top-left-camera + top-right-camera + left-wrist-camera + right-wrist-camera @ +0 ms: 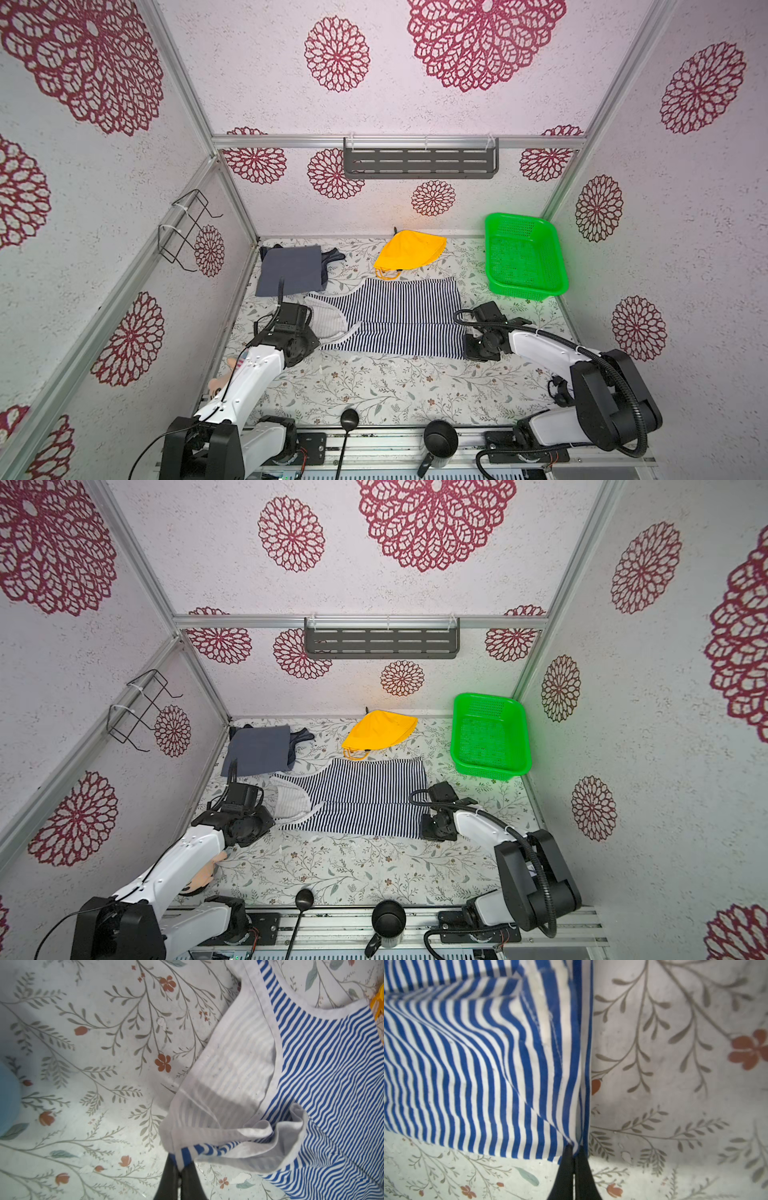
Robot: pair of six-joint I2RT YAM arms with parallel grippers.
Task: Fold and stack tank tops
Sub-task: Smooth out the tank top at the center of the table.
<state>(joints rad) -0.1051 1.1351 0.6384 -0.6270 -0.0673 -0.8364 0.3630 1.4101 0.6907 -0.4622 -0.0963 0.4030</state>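
Note:
The navy-and-white striped tank top (399,318) (365,798) lies spread flat on the floral table, straps toward the left. My left gripper (180,1165) is shut on the near strap's end, at the top's near-left corner (321,347). My right gripper (574,1150) is shut on the hem (583,1084) at the near-right corner (464,354), and the cloth rises in a small tent from its tips. The slate grey-blue tank top (291,270) (259,750) lies folded at the back left, apart from both grippers.
A yellow cloth hat (409,249) lies just behind the striped top. A green basket (525,293) stands at the back right. A ladle (349,419) and a black mug (440,436) sit at the front edge. A small doll (224,376) lies under the left arm.

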